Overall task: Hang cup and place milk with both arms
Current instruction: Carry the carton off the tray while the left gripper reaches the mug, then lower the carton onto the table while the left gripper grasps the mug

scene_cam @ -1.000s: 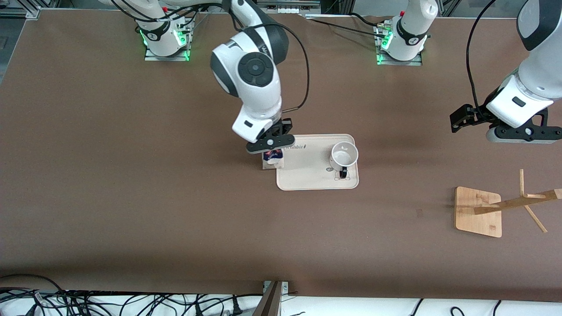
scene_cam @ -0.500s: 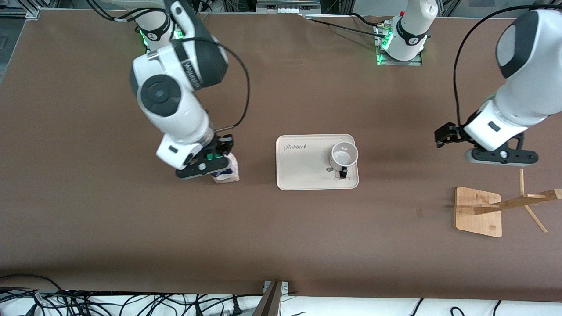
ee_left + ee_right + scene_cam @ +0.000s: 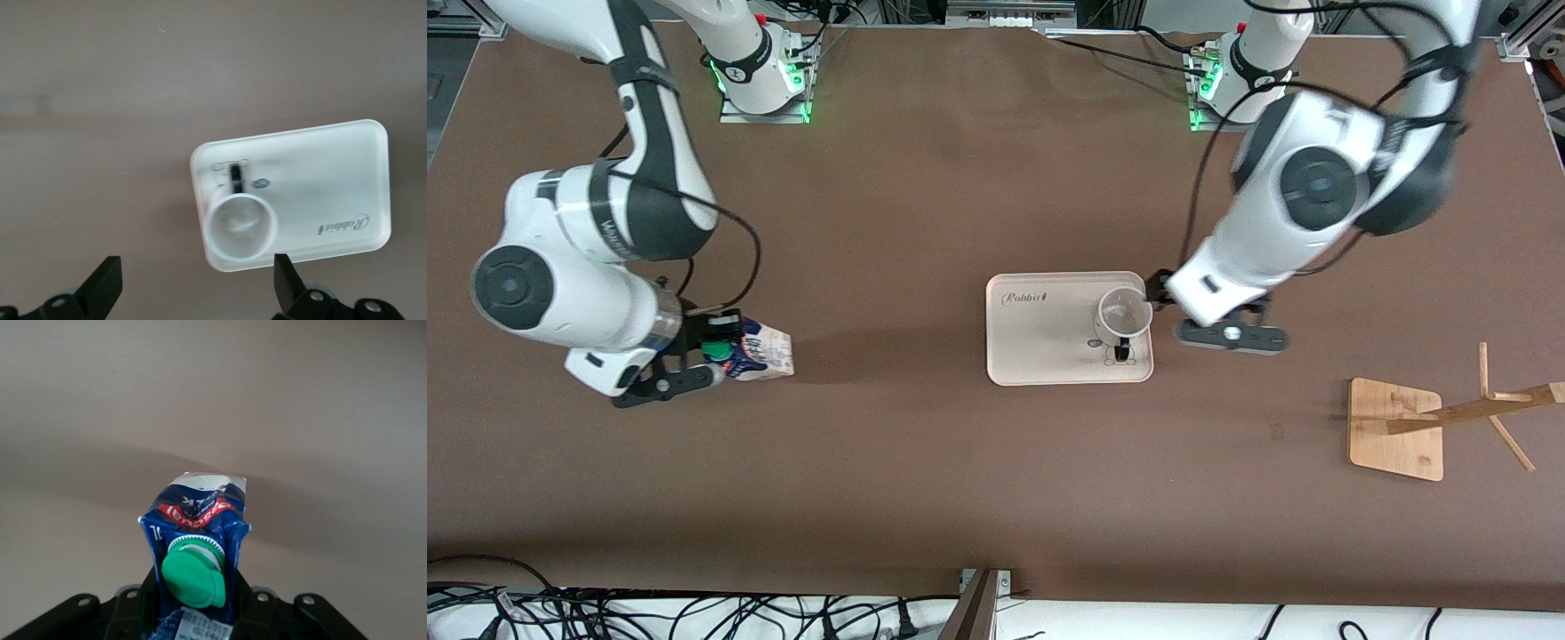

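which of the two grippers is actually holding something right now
The right gripper: it is shut on the milk carton. The left gripper is open, nothing between its fingers, over the cup.

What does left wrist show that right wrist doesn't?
Left wrist only: the cup standing on the tray, handle on show, with the open left hand over the tray's edge beside it. Right wrist only: the milk, green cap facing the camera, gripped in the right hand. Both: bare brown table.

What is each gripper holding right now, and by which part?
The right gripper holds the milk by its top near the green cap. The left gripper, open, holds nothing.
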